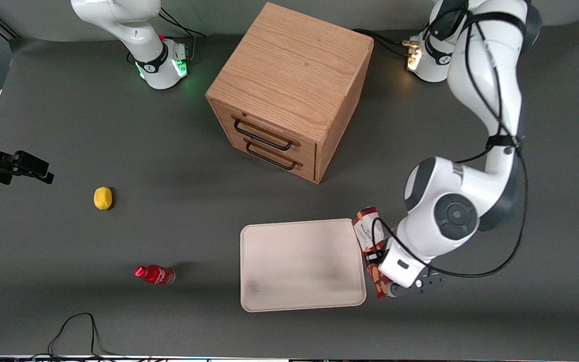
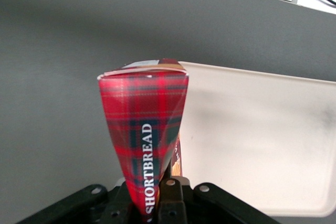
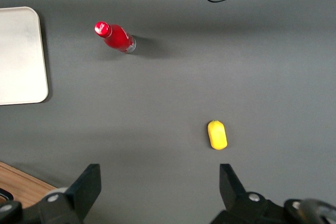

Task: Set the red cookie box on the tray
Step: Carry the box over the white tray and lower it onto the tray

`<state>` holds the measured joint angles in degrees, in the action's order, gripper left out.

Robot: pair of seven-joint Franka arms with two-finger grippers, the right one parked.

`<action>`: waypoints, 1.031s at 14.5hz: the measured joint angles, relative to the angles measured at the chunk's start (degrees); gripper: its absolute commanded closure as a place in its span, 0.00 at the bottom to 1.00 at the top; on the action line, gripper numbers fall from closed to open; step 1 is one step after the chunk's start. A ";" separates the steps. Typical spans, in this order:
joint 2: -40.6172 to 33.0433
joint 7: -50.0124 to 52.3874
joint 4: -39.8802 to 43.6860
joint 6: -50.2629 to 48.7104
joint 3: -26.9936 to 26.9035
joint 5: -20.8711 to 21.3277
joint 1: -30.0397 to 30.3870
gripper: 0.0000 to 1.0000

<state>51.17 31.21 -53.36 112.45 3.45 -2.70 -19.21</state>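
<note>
Left wrist view puts you right at the gripper [image 2: 157, 203], its fingers closed on the narrow tartan side of the red cookie box [image 2: 144, 145], the word SHORTBREAD running up from between them. The carton stands off toward the table with the tray [image 2: 262, 140] just beside it.

Front view shows that same box [image 1: 370, 236] along the tray's [image 1: 299, 264] edge toward the working arm's end, not yet over the cream surface. You are likely handling a light, stiff cardboard carton that can crush or twist if pinched hard; a hold across the narrow width near mid-length looks safest.

Farther along sit a small red bottle [image 1: 155, 274] and a yellow lemon-like fruit [image 1: 102, 197] toward the parked arm's end, then the wooden drawer cabinet [image 1: 289, 90].
</note>
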 measured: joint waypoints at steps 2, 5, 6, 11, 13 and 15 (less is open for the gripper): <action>3.41 -0.03 0.32 3.73 -0.21 1.51 -0.21 1.00; 6.60 -0.16 0.97 7.80 -0.22 3.79 -0.79 1.00; 7.59 -0.25 1.45 8.93 -0.23 3.96 -1.11 1.00; 9.46 -0.41 2.28 11.33 -0.20 4.10 -2.57 1.00; 9.74 -0.42 2.28 11.27 -0.16 4.10 -2.90 1.00; 10.15 -0.42 2.28 11.21 0.06 4.10 -3.03 1.00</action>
<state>61.32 30.80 -51.08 123.66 3.51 1.40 -22.24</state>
